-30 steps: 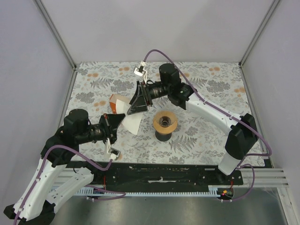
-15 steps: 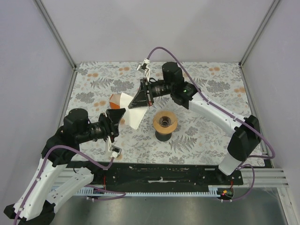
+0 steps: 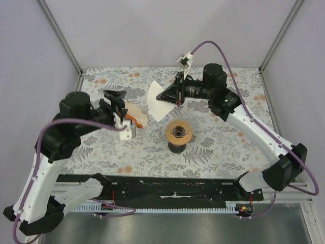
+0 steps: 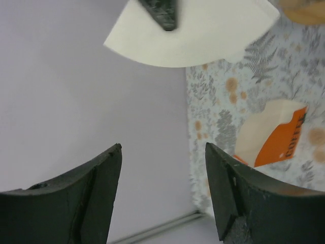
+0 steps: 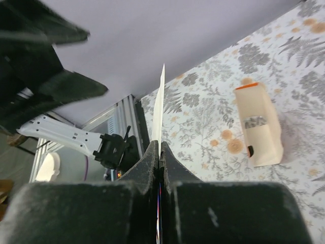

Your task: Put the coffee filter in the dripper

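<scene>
Right now your right fingers [image 3: 165, 95] are pinched shut on the coffee filter [image 3: 157, 100]; the paper is folded flat, and in the right wrist view you see it edge-on, a thin white blade rising from between the two closed tips; its wide curved edge points away from the fingers, toward the left side of the table [image 3: 218, 147]; the filter hangs in the air and touches nothing but the fingers. The dripper [image 3: 179, 133] stands upright on the table, nearer the arm bases than the filter and a little to its right; the two are apart, and the dripper's tan rim and dark centre hole show uncovered. Your left fingers [image 3: 114, 98] are spread wide with nothing between them, raised over the left part of the table; the orange and white coffee pack [image 3: 134, 116] lies flat just beside them, to the left of the filter.
</scene>
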### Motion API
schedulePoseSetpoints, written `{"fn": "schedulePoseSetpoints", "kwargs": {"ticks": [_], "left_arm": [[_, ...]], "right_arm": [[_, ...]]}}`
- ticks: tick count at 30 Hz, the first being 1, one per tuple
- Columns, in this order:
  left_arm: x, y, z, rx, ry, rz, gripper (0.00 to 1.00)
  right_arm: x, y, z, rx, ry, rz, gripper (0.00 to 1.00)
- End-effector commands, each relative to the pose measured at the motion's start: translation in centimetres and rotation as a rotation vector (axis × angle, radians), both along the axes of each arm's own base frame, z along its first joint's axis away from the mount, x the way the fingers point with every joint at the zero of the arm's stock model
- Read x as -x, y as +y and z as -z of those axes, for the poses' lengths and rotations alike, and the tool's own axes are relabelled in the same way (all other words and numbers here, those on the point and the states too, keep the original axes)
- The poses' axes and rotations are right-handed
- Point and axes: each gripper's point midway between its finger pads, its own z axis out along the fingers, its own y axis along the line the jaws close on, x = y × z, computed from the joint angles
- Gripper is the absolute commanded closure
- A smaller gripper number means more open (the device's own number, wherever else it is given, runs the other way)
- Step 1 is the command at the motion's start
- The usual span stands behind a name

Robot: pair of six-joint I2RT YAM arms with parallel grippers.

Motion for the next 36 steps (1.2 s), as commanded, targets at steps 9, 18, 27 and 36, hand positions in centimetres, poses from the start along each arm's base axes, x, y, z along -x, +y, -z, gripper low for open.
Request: {"fn": "schedulePoseSetpoints", "kwargs": {"ticks": [9,18,27,36], "left_arm": [[6.5,-6.0,-1.5,0.668,1.101,-0.162,0.51],[8.3,-8.7,-2.0,0.733,1.328,-0.039,0.57],[6.7,-10.7,-0.3,0.743,1.462,-0.064,0.71],[4.8,-10.9,0.2,0.759,1.431,-0.129,0.88]], "right_arm": [[3.6,-4.7,-5.8,-0.059,-0.261,0.097,1.00],[6.6,-6.0,-6.6,-0.139,-0.281,0.065,1.00],[7.8,-5.2,-6.6,-0.162,-0.282,0.004,1.00],[8.3,-5.3,-6.6,-0.160,-0.304,-0.012,1.00]]}}
